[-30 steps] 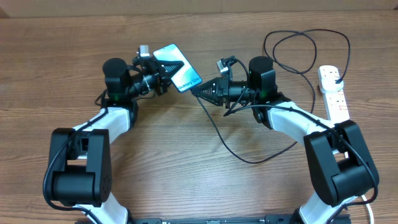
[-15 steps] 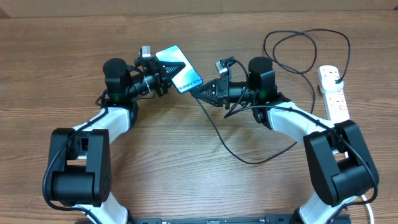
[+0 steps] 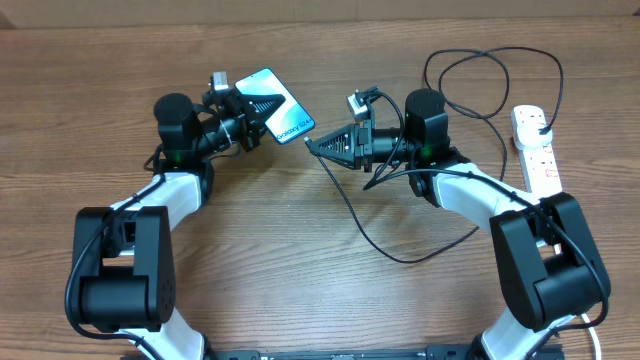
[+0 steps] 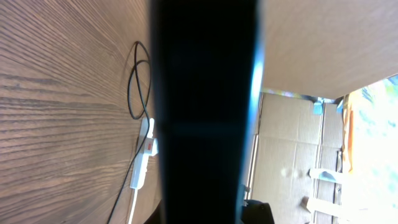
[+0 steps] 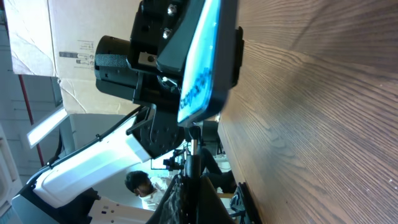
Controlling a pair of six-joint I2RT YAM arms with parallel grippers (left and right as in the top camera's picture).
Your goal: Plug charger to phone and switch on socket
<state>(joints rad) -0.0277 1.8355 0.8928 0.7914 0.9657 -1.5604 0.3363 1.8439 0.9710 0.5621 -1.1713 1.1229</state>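
The phone (image 3: 272, 103), screen lit blue-teal, is held off the table with my left gripper (image 3: 250, 115) shut on it. Its dark back (image 4: 205, 112) fills the left wrist view. My right gripper (image 3: 312, 144) is shut on the connector end of the black charger (image 3: 352, 215). In the right wrist view the connector tip (image 5: 194, 132) stands just under the phone's (image 5: 202, 68) lower end; whether it is seated I cannot tell. The cable loops across the table to its black plug (image 3: 541, 128) in the white socket (image 3: 535, 150) at the far right.
The charger cable makes a big loop (image 3: 490, 80) at the back right, near the socket. The socket (image 4: 144, 162) and that loop (image 4: 138, 81) also show in the left wrist view. Cardboard boxes (image 4: 292, 155) stand beyond the table's edge.
My left arm has swung the phone a little to the left and back. The right gripper with the connector has hardly moved and stays at the phone's lower end.
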